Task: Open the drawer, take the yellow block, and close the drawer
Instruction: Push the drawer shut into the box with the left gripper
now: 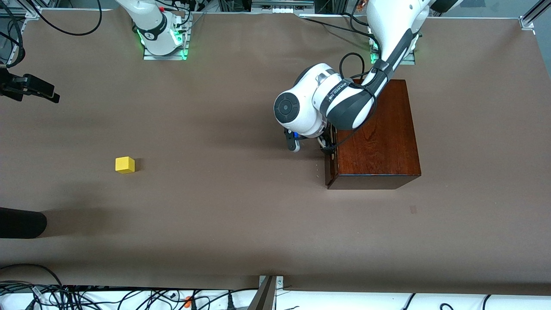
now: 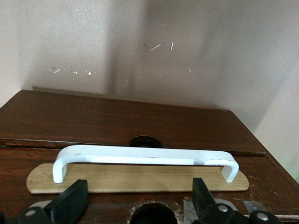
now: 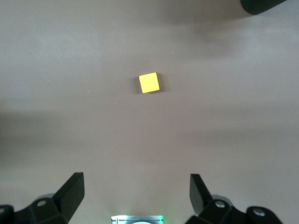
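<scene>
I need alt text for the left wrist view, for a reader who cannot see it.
The open left gripper faces the white handle of the shut drawer, its black fingers apart just short of the bar. The dark wooden box fills the middle, with the brown table past it.

Glossy dark wood box (image 1: pixel 379 133); smooth white handle (image 2: pixel 145 156); matt brown table cover (image 1: pixel 215 215).

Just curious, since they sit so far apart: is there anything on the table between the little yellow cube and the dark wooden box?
Nothing: the front view shows bare brown table between the yellow block and the box.
</scene>
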You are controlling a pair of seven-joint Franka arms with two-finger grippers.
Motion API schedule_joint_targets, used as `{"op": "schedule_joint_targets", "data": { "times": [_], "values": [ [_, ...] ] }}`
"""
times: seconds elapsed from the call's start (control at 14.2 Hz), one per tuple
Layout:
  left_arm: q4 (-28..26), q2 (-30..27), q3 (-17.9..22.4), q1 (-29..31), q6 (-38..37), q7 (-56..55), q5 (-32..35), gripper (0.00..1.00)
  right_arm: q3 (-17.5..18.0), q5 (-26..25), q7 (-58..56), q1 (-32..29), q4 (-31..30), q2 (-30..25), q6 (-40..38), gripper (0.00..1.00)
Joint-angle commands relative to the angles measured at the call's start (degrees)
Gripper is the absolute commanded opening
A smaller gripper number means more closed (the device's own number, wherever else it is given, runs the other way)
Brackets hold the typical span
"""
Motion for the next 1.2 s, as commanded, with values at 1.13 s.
{"op": "schedule_joint_targets", "data": {
  "times": [1.13],
  "values": [
    [6.1,-20.9,-0.3,13.5,-2.8,-33.3,-14.2,1.0,0.4,-0.3,1.3,0.1,-1.1,-0.9,0.0,1.0]
  ]
}}
